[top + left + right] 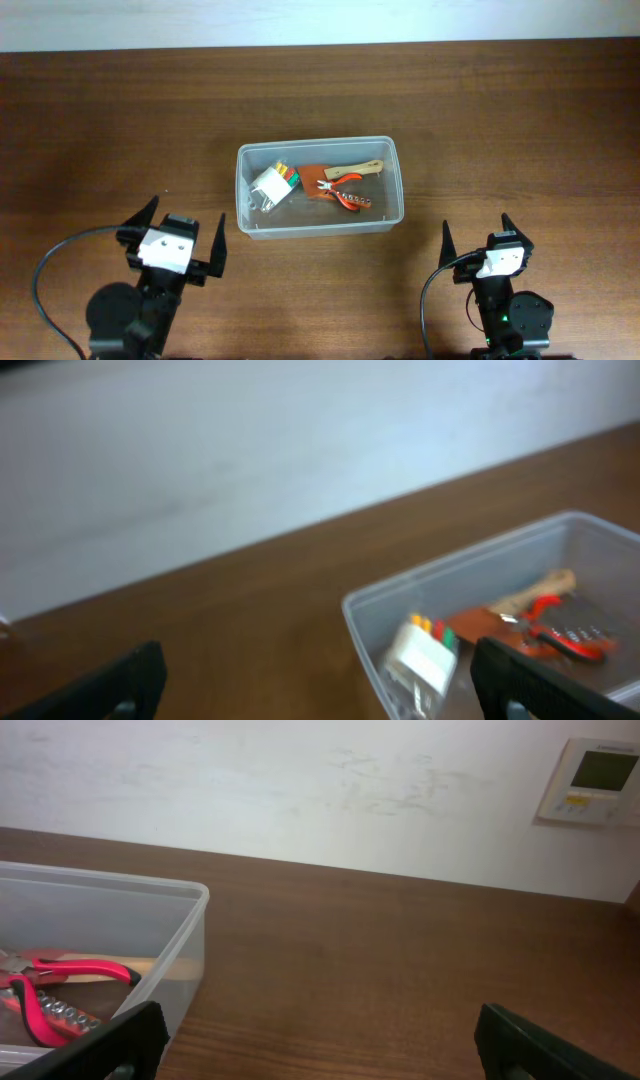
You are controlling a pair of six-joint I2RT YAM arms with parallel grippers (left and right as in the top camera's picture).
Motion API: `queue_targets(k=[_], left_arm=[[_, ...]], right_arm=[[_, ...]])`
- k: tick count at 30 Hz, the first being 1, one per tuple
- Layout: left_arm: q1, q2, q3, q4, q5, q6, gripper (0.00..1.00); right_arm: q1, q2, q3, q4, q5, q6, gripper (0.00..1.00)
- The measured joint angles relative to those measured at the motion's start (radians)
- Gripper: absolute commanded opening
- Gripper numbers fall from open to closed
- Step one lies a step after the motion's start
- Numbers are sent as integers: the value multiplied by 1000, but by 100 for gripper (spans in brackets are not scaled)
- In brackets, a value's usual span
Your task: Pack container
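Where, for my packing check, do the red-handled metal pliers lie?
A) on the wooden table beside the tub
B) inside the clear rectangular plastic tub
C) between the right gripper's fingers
B: the red-handled metal pliers lie on the floor of the clear rectangular plastic tub.

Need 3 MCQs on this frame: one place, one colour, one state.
1. Where are the pliers?
A) in the container
B) beside it
C) held by an arm

2. Their handle colour?
A) blue
B) red
C) black

3. The right fingers are:
A) open, empty
B) shut on a tool
C) shut, empty

Key:
1 A, they lie inside its walls in the overhead view.
2 B, red handles show in the right wrist view.
3 A, they stand wide apart with nothing between.
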Motion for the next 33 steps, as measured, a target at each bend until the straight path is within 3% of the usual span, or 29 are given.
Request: queue_targets(k=[12,22,33], left_arm=[[6,-187,-258,200,-18,-2,99],[6,-341,-394,205,-19,-2,99],[25,-352,-432,227,-19,-2,99]], right_arm=[[0,0,0,0,0,1,98],[0,0,0,0,0,0,99],[0,0,0,0,0,0,99]])
